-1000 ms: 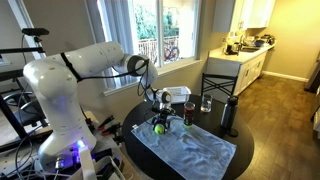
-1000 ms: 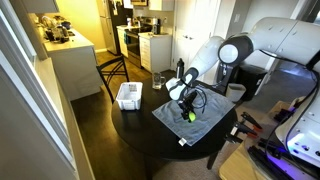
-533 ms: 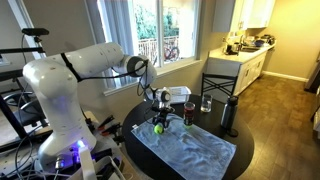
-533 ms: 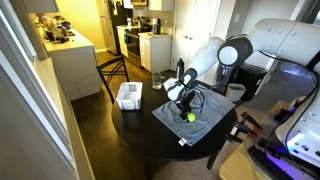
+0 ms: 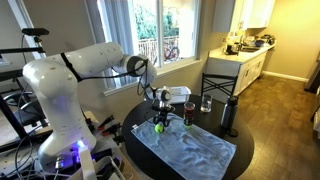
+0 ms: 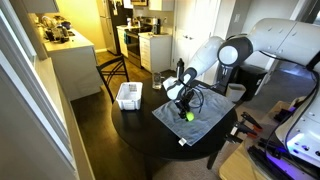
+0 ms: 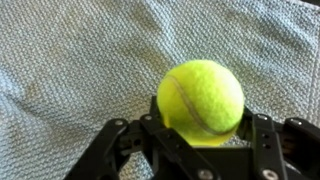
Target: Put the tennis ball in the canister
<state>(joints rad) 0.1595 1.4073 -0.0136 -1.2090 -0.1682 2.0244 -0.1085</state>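
Note:
The tennis ball (image 7: pixel 202 100), fuzzy and yellow-green, sits between my gripper's (image 7: pixel 202 122) two black fingers, which press on its sides just above the grey towel (image 7: pixel 80 60). In both exterior views the ball (image 5: pixel 157 127) (image 6: pixel 188 116) is low over the towel with the gripper (image 5: pixel 158 120) (image 6: pixel 186 110) coming down onto it from above. The canister (image 5: pixel 187 113), a slim upright tube with dark red colouring, stands a short way beyond the ball at the towel's edge.
A tall dark bottle (image 5: pixel 229 115) and a short clear glass (image 5: pixel 206 104) stand past the canister on the round dark table (image 6: pixel 140 125). A white basket (image 6: pixel 128 96) sits at the table's far side. A chair (image 5: pixel 215 85) stands behind the table.
The arm and ball stay where they were. The fingers have drawn in onto the ball's sides.

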